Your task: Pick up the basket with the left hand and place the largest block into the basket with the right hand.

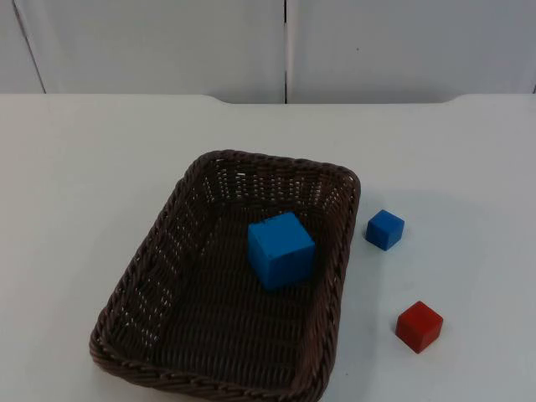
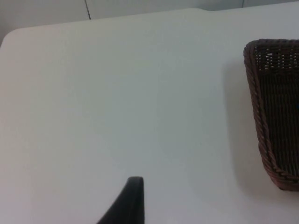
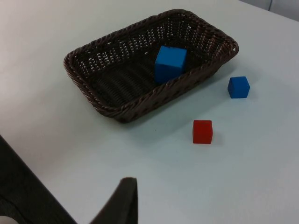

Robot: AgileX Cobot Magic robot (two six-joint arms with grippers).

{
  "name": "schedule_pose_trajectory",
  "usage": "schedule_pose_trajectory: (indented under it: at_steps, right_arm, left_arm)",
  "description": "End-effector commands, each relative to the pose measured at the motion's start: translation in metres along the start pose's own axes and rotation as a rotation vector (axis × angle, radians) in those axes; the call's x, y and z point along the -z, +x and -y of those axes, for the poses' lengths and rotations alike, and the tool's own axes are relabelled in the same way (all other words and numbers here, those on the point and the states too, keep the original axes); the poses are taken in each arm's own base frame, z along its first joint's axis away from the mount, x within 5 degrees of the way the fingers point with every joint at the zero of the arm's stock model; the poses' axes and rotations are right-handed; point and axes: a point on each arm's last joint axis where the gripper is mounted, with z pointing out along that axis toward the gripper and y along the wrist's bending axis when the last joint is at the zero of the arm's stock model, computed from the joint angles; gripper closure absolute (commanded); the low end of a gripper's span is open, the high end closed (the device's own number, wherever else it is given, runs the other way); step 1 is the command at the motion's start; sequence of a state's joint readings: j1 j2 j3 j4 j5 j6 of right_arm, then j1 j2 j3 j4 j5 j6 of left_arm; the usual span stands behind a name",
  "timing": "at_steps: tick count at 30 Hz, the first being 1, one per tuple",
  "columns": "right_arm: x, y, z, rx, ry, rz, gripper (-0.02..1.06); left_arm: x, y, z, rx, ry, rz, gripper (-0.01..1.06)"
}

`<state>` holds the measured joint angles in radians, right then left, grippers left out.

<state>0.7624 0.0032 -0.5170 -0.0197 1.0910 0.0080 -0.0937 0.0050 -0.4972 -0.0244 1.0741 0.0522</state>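
Note:
A dark brown woven basket (image 1: pixel 134 276) rests flat on the white table. The largest block, a blue cube (image 1: pixel 280 249), lies inside it near its right wall. On the table just right of the basket sits a small blue block (image 1: pixel 384 229), and a small red block (image 1: pixel 419 326) lies nearer the front. My left gripper (image 2: pixel 132 186) hovers over bare table with a corner of the basket (image 2: pixel 254 93) well off to one side. My right gripper (image 3: pixel 125 186) hangs back from the basket (image 3: pixel 121 46), the blue cube (image 3: pixel 170 63), the small blue block (image 3: pixel 238 87) and the red block (image 3: pixel 202 131).
The grey partition wall (image 1: pixel 285 42) closes off the table at the back. Open white table surrounds the basket on its left and far sides. A dark area (image 3: pixel 18 186) lies beyond the table's edge close to the right gripper.

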Motion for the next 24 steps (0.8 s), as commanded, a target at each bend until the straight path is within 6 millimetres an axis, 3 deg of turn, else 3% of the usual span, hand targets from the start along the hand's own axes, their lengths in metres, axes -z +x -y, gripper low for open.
schedule_pose_trajectory:
  at_steps: [1,24]
  right_arm:
    - [-0.0004,-0.0003,-0.0004,-0.002,-0.004,0.013,-0.01]
    - [-0.0003,-0.0003,-0.0006,-0.013,0.017,0.013,-0.01]
  left_arm:
    - [-0.0002,0.0011,0.0007,0.013,0.006,0.001,0.00]
    - [-0.0006,0.0009,0.0013,0.076,-0.112,-0.001,0.00]
